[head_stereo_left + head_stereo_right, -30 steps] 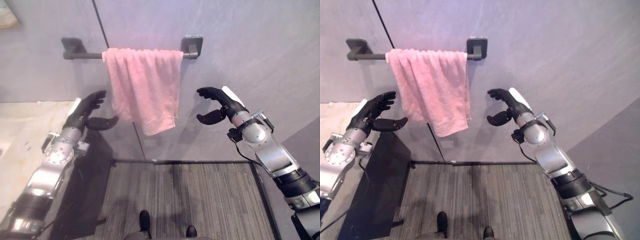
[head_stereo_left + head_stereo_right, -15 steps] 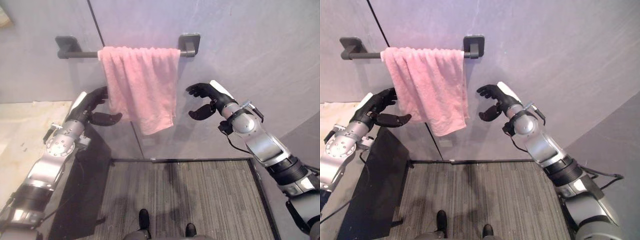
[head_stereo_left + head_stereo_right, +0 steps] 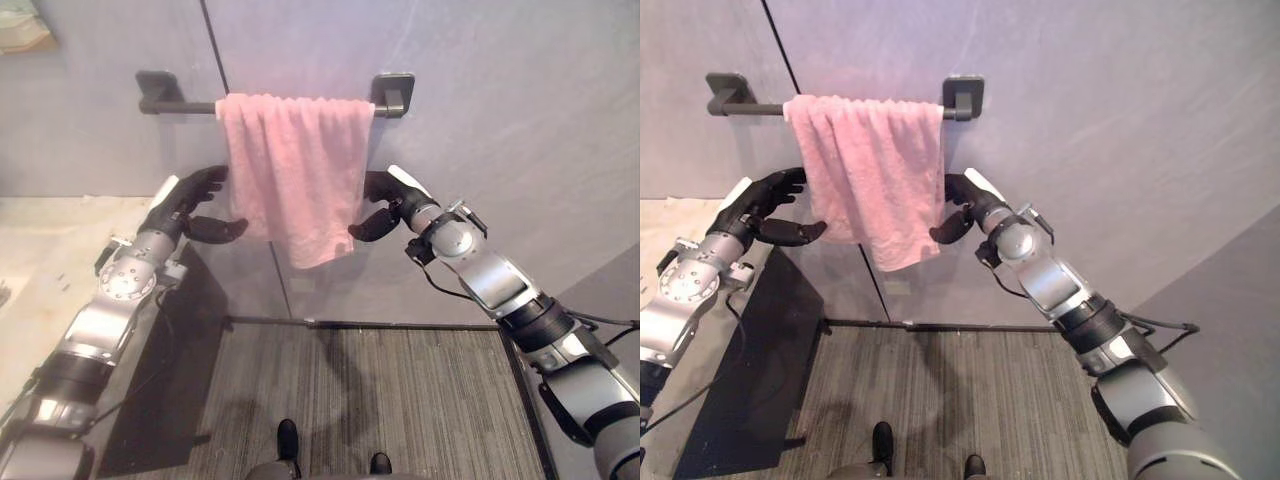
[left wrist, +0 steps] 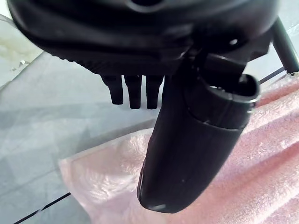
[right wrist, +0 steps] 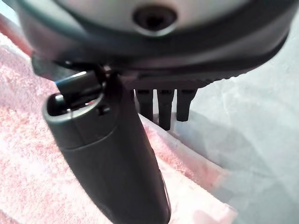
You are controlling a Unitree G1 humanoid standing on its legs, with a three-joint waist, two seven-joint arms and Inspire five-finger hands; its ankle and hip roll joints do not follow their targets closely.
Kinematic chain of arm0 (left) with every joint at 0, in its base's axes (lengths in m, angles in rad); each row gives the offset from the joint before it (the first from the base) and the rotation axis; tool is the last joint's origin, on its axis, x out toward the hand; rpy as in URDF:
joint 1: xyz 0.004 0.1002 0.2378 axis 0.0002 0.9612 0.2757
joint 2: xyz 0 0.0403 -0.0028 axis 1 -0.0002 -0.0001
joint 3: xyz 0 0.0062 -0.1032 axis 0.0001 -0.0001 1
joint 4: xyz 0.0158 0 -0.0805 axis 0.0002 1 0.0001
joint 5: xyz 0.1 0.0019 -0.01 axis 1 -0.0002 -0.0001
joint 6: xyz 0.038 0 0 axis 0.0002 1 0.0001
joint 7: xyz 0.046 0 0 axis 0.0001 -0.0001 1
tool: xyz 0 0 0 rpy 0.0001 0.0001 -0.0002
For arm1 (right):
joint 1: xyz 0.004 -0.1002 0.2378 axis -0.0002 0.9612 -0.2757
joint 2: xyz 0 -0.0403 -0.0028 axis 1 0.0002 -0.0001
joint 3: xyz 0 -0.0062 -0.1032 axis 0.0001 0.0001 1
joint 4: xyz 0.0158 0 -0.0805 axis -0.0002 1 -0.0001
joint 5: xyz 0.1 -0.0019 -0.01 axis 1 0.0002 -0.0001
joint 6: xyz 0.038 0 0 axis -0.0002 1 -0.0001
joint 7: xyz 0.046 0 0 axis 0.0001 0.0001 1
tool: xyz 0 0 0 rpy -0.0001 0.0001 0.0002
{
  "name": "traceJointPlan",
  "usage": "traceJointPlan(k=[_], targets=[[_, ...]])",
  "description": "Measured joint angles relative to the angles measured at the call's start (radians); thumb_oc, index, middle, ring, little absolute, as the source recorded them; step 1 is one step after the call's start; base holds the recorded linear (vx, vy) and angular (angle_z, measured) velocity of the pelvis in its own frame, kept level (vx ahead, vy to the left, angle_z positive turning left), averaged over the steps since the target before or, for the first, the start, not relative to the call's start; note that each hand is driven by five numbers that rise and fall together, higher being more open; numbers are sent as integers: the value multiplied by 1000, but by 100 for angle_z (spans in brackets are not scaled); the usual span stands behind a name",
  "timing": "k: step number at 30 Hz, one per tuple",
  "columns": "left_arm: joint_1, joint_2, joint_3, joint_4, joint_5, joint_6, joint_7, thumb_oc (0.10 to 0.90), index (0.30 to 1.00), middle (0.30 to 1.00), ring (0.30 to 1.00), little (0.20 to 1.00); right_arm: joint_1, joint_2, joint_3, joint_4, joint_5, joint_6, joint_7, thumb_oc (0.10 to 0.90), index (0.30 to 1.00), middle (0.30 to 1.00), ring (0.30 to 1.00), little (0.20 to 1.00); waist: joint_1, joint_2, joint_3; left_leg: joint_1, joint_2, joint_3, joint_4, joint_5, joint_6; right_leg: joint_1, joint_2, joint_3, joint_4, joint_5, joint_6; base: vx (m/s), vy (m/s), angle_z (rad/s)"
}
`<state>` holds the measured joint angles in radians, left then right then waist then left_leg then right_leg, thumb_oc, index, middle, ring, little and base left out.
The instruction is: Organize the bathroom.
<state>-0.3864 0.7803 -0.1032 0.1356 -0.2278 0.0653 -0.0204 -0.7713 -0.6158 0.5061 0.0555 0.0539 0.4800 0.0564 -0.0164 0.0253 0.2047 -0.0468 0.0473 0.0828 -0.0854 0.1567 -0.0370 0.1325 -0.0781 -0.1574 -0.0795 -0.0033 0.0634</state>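
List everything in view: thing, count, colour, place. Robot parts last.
towel: 1, pink, draped over the bar, bunched toward its right end
towel bar: 1, dark, mounted on the grey wall
wall: grey, with a dark vertical seam
mat: 1, grey striped, on the floor below the towel
left hand: 1, dark, open, at the towel's left edge
right hand: 1, dark, open, at the towel's right edge

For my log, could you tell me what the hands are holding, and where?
Nothing yet: the left hand and right hand are open at the pink towel's two side edges.
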Motion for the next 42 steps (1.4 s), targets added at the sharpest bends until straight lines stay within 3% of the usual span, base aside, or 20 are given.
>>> traceJointPlan(k=[8, 13, 19, 30, 42], targets=[[-9, -7, 0, 0, -1, 0, -19, 800, 900, 900, 900, 900, -1, 10, 0, 15, 2, 0, -3, 800, 900, 900, 900, 900, 22, -4, -2, 0, 0, -8, 0, 2, 1, 5, 2, -8, 0, 0, 0, 4, -9, 4], [-17, -36, -8, -2, -78, 1, -103, 800, 900, 900, 900, 900, -1, 37, 0, 20, 2, 0, -7, 800, 900, 900, 900, 900, 21, -7, -3, 0, -1, -9, -1, 3, 2, 7, 1, -10, 0, 0, 0, 0, 0, 0], [-42, -98, -74, -2, -96, 50, -158, 800, 900, 900, 900, 900, -8, 50, 0, 20, 1, 0, -7, 800, 900, 900, 900, 900, 13, -8, -4, 0, -2, -9, 0, 4, 3, 8, -1, -12, 0, 0, -1, 13, -3, 1], [-73, -117, -90, 24, -83, 51, -152, 800, 900, 900, 900, 900, -63, 75, 16, 66, 2, 0, -7, 800, 900, 900, 900, 900, -1, -10, -5, 3, 0, -7, 0, 5, 5, 9, 0, -9, 0, 1, -2, 4, -2, -1], [-94, -117, -90, 82, -76, 53, -38, 800, 900, 900, 900, 900, -64, 75, 16, 67, 0, 0, -7, 800, 900, 900, 900, 900, 0, -10, -5, 2, -2, -9, 0, 6, 6, 10, -1, -10, 0, 1, -2, 0, 0, 0]])
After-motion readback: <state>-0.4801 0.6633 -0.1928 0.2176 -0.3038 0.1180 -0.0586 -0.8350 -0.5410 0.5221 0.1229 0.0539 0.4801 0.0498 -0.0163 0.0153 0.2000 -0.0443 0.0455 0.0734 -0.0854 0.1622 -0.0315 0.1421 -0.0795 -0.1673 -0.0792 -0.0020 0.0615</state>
